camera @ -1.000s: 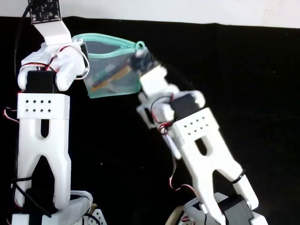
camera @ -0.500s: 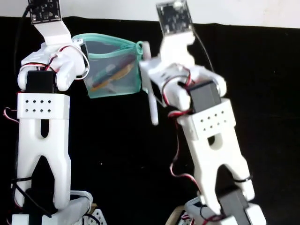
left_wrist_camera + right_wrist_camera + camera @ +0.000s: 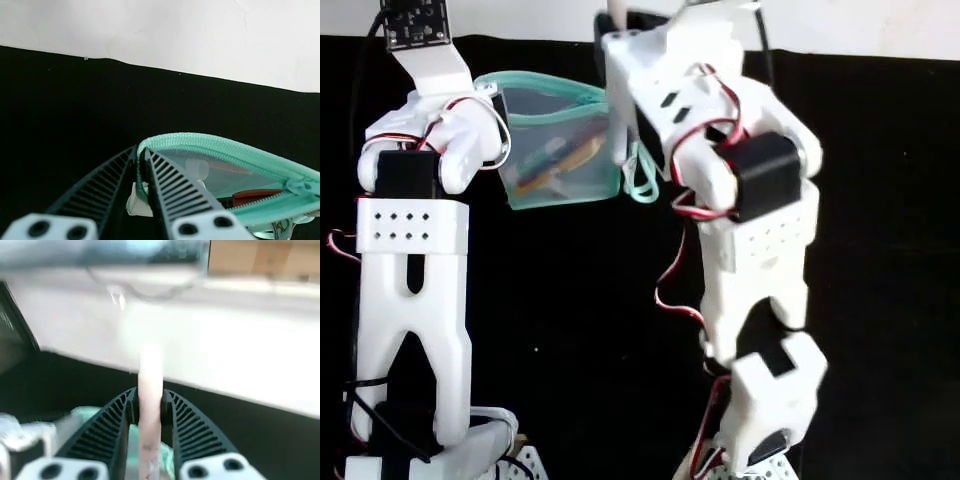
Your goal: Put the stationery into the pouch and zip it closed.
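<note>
The left gripper (image 3: pixel 141 152) is pressed together on the teal rim of the pouch (image 3: pixel 560 150) and holds that end. The pouch stretches away from its fingertips towards the right arm, its mouth gaping. Through the clear side an orange pencil (image 3: pixel 560 165) and a blue item lie inside. The right gripper (image 3: pixel 150 392) pinches a pale stick (image 3: pixel 150 370), which juts out past its fingertips. It is close to the pouch's far end, where a teal loop (image 3: pixel 642 185) hangs beside the arm. Black table (image 3: pixel 880 150) lies beneath both grippers.
</note>
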